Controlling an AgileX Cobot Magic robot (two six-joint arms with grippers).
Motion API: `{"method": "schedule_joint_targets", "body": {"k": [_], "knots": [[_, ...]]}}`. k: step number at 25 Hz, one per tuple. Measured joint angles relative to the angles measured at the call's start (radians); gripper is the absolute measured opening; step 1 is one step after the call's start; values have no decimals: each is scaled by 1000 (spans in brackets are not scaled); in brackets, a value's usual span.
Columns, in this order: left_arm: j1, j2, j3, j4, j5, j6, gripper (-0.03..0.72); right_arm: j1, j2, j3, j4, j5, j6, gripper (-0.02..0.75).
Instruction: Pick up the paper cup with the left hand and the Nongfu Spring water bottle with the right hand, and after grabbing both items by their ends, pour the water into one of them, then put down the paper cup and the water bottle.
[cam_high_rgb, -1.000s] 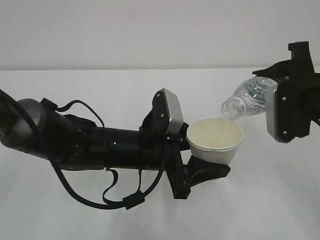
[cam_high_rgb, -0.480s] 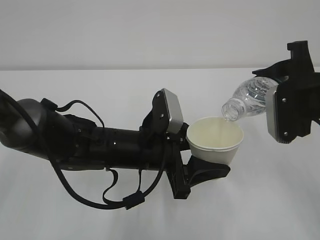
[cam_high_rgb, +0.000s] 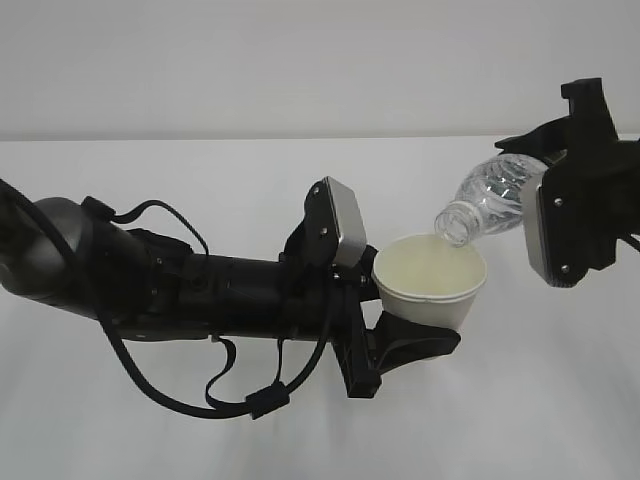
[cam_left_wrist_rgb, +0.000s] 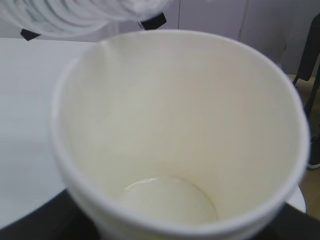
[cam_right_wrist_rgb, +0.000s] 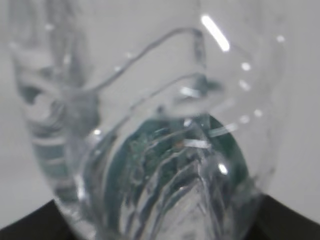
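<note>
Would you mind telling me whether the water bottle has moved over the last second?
Yes. The water bottle has shifted left, its mouth now over the rim of the stationary paper cup.

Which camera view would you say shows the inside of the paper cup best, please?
The left wrist view: it looks at a slant into the paper cup, showing its cream wall and a little water pooled at the bottom. The exterior view shows the cup from the side, with only its upper inner wall visible. The right wrist view shows only the bottle.

bare lab bench: plain white table (cam_high_rgb: 560, 400); blank wall (cam_high_rgb: 300, 60)
</note>
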Motion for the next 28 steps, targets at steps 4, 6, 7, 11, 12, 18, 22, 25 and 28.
{"method": "schedule_joint_targets", "body": {"k": [4,6,7,11,12,18,22,25,28], "knots": [[0,0,0,-2,0,0,454,12,0,-2,-4,9,0,419],[0,0,0,-2,0,0,454,12,0,-2,-7,17,-2,419],[0,0,0,-2,0,0,454,12,0,-2,-7,20,-2,419],[0,0,0,-2,1,0,454,12,0,-2,-7,21,-2,418],[0,0,0,-2,1,0,454,12,0,-2,-7,21,-4,418],[0,0,0,-2,1,0,454,12,0,-2,-7,22,-10,418],[0,0,0,-2,2,0,454,12,0,-7,-7,23,-16,417],[0,0,0,-2,4,0,454,12,0,-17,-7,23,-16,417],[0,0,0,-2,6,0,454,12,0,-17,-7,25,-16,417]]}}
